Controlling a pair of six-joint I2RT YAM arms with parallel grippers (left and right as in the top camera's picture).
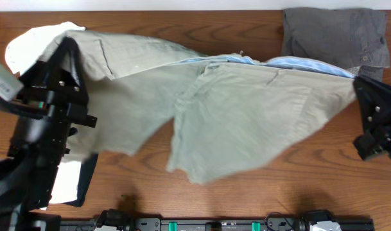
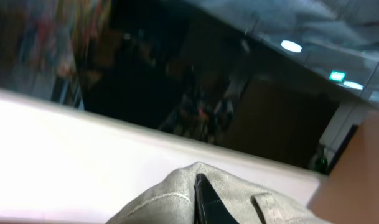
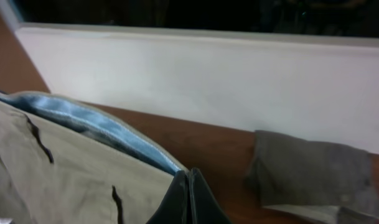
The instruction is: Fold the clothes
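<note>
Where your right gripper (image 3: 188, 186) closes, its fingers (image 3: 177, 205) press flat together on the waistband corner of the khaki shorts (image 3: 58, 174), with pale blue lining showing right beside the jaws. Your left gripper (image 2: 203, 186) is likewise clamped: one dark finger (image 2: 206, 202) shows, with khaki cloth folded over and around it. Between the two pairs of jaws the shorts spread wide, waistband stretched from one grip to the other, both legs trailing toward the near edge of the table (image 1: 246, 205). Beyond the right jaws, apart from them, darker grey shorts (image 3: 313, 171) lie on the wood. Behind the left jaws a white T-shirt (image 1: 25, 48) shows past the khaki cloth.
</note>
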